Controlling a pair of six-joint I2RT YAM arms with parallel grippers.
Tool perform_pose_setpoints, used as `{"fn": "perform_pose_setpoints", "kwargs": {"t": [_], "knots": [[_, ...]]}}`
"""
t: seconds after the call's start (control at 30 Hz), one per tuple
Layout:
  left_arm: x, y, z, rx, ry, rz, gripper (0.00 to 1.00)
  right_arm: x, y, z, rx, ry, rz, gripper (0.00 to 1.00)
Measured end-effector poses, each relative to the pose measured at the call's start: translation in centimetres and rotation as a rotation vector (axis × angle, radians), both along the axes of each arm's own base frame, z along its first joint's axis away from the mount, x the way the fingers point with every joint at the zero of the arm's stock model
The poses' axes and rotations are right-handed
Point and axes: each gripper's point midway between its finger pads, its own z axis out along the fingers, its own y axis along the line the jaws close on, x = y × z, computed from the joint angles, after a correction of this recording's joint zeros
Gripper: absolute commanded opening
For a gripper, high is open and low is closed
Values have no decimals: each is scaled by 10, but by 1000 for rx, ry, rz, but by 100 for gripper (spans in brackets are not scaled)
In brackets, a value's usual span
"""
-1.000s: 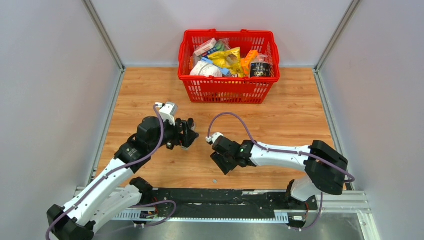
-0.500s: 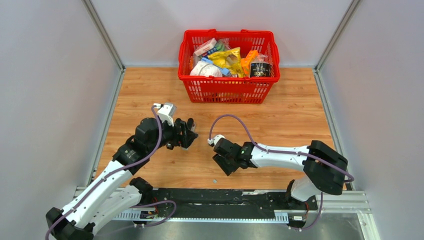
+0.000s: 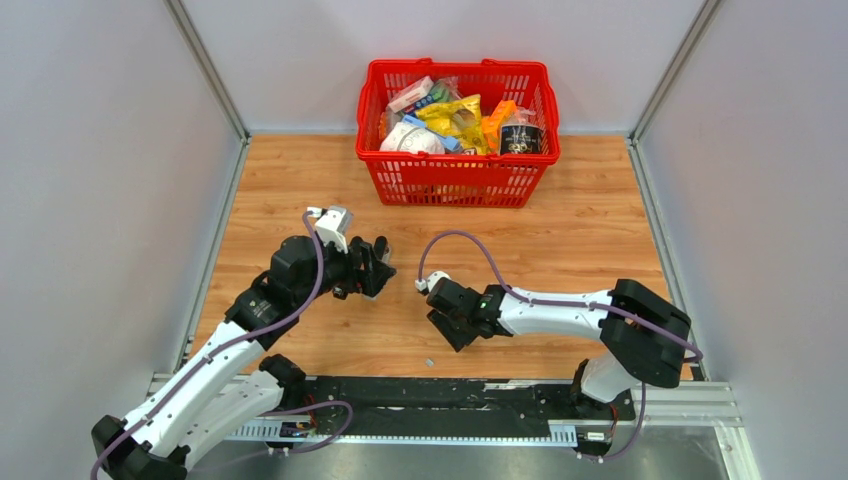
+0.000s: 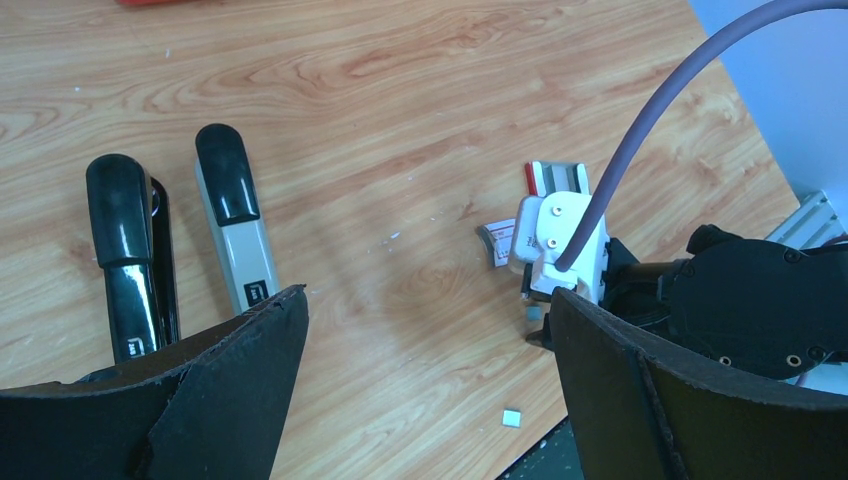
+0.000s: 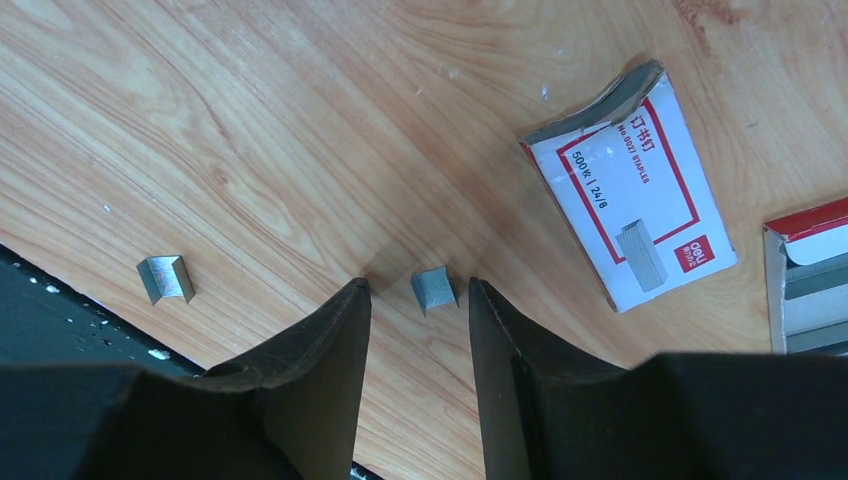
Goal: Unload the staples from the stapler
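**Markings.** The white-and-red box [image 5: 630, 190] lies flat on the tabletop [image 5: 250, 130] with one end flap open. Its red-framed face reads "500" and "24/8", with a line ending in "STAPLES" and Chinese characters beside it. Below these is a drawing of a staple strip. A small red corner patch carries white lettering too small to read reliably. A red-edged tray [image 5: 805, 280] at the frame edge, just beside the box, holds silvery strips. The grey stapler [image 4: 235, 225] bears a small black square mark on its body; the mark cannot be read.

**Staples.** Two loose pieces show in the right wrist view. Each is a short, silvery-grey, ribbed block bent into a channel shape. The first staple piece [image 5: 434, 288] lies on the wood just off the fingertips of the right claw [image 5: 417, 285], in line with the gap between them. The second staple piece [image 5: 165, 278] lies well to one side, near the tabletop's dark edge.

**Claws.** The right claw is partly spread and low over the wood; it pinches nothing. The left claw [image 4: 428, 292] is spread wide and is empty.

**Staplers.** The black stapler [image 4: 125, 260] and the grey stapler lie side by side, close but apart, near the left claw.

**Background.** A red basket [image 3: 455, 180] of packaged goods stands at the far side.
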Motion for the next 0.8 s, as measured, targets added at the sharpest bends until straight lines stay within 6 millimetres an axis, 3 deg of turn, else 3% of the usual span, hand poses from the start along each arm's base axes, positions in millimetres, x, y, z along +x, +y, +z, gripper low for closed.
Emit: {"fn": "perform_pose_setpoints", "kwargs": {"t": [0.2,0.8], "knots": [[0,0,0,-1,-1,0,97,1,0,0,0,-4,-10,33],[-1,1,1,-3,-4,-1,97,6,-13,5,-29,-32,-103,18]]}}
